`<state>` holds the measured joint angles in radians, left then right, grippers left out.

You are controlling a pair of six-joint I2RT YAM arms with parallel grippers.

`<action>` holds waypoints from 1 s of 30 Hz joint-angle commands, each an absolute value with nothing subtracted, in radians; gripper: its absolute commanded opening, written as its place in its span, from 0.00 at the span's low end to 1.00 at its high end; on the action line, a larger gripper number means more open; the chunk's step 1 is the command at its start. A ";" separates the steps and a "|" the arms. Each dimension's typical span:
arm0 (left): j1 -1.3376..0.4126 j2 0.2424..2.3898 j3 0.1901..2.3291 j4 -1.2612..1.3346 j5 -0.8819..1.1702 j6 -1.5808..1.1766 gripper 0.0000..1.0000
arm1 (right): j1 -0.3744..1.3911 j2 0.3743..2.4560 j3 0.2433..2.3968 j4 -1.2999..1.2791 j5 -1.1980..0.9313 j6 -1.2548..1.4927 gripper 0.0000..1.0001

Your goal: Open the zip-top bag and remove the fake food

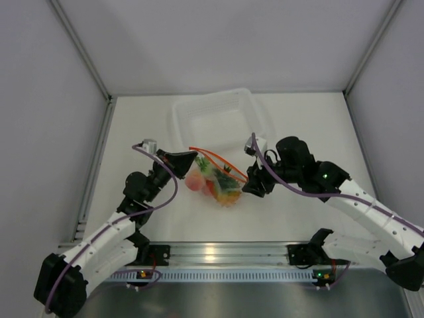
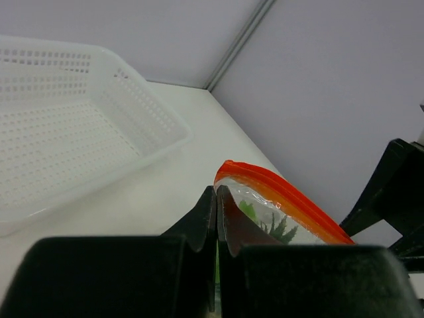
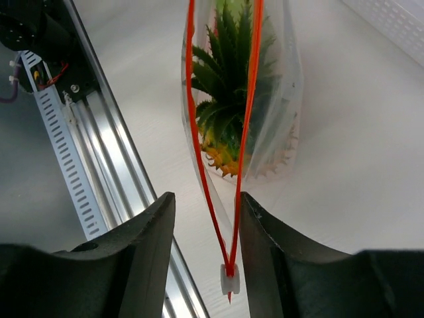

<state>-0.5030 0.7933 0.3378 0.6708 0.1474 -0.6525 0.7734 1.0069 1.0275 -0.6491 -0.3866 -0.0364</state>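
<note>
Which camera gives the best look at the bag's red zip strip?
Right wrist: it looks along the zip strip, both halves parted over the zip-top bag. Top external shows a thin orange line; left wrist, one curved stretch.

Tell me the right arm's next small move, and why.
Probably ease the right gripper forward into the zip-top bag toward the pineapple. Its jaws stand open astride the parted red zip strip, the mouth gapes, and the left gripper, shut, pinches the bag's far end.
</note>
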 commanded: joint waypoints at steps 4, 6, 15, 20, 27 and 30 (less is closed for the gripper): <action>-0.499 0.815 0.337 0.810 0.275 -0.581 0.00 | 0.761 1.006 1.088 -0.571 -0.321 -0.008 0.44; -0.500 0.821 0.341 0.810 0.281 -0.581 0.00 | 0.761 1.009 1.109 -0.568 -0.305 -0.008 0.44; -0.500 0.828 0.348 0.813 0.308 -0.583 0.00 | 0.753 1.040 1.150 -0.491 -0.189 0.057 0.44; -0.499 0.828 0.354 0.813 0.330 -0.584 0.00 | 0.752 1.072 1.164 -0.465 -0.201 0.060 0.44; -0.499 0.831 0.367 0.819 0.377 -0.580 0.00 | 0.746 1.100 1.169 -0.425 -0.124 0.028 0.43; -0.499 0.834 0.370 0.825 0.391 -0.580 0.00 | 0.738 1.115 1.167 -0.414 -0.109 0.028 0.43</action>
<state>-0.5030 0.8280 0.3382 0.7452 0.3477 -0.5983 0.7601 1.1007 1.1152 -0.4812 -0.1520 0.0399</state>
